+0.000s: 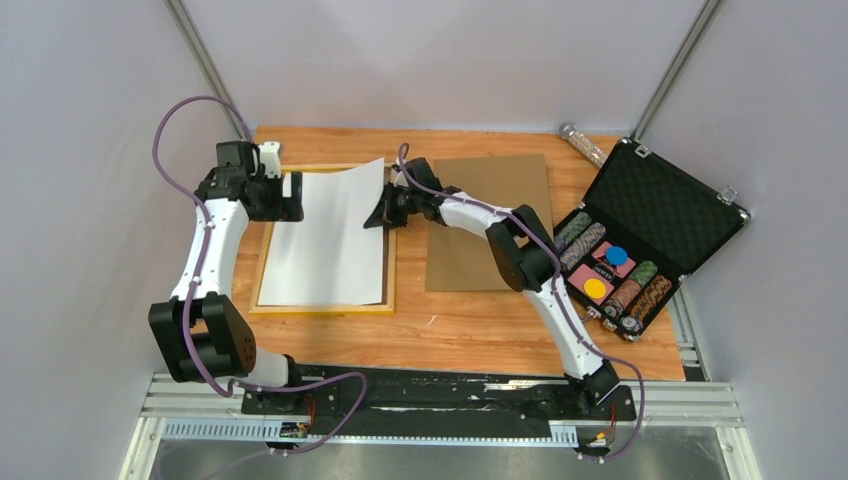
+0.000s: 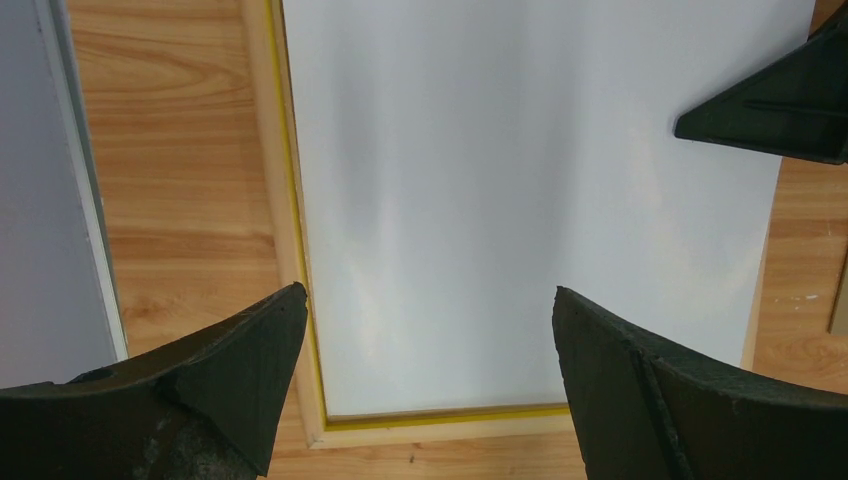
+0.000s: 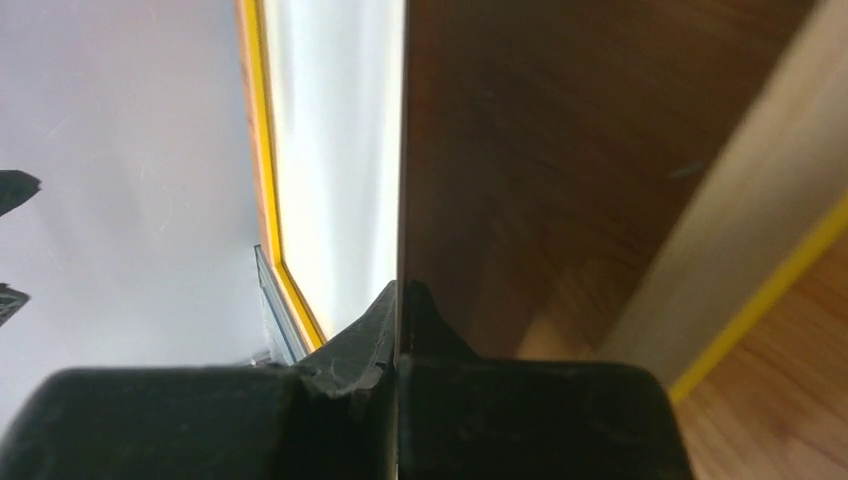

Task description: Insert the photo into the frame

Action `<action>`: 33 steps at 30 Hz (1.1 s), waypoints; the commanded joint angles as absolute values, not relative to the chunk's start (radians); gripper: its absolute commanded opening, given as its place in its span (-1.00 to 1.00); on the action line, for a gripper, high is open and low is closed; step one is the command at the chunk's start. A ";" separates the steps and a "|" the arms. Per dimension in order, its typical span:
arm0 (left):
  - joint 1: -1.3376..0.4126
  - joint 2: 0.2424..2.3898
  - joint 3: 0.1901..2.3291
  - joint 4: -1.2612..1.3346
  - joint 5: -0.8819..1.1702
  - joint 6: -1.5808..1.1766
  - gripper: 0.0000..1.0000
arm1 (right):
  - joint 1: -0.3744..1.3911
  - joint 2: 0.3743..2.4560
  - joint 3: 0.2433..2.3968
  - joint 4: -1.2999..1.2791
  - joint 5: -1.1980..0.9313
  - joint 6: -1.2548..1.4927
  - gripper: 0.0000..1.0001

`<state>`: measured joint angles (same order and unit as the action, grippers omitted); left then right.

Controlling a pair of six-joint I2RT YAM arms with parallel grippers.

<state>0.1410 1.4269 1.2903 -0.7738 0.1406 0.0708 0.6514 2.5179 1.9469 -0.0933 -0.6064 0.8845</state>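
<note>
Right wrist view alone: right gripper (image 3: 399, 292) pinching photo (image 3: 338, 150) edge.

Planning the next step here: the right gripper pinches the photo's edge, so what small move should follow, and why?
Probably lower the right gripper slightly. It is shut on the photo, whose gripped corner stands raised above the frame, while the rest lies white side up within the yellow border. The left gripper hovers open.
</note>
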 commanded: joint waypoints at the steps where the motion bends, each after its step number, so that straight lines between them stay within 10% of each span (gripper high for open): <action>1: 0.149 1.404 1.290 -0.755 0.148 0.095 1.00 | 0.672 2.509 2.033 -0.080 -0.610 0.876 -1.00; 16: 0.150 1.413 1.286 -0.752 0.154 0.095 1.00 | 0.673 2.520 2.043 -0.099 -0.593 0.846 -0.99; 33: 0.150 1.392 1.293 -0.761 0.149 0.097 1.00 | 0.675 2.484 2.033 -0.161 -0.520 0.807 -0.12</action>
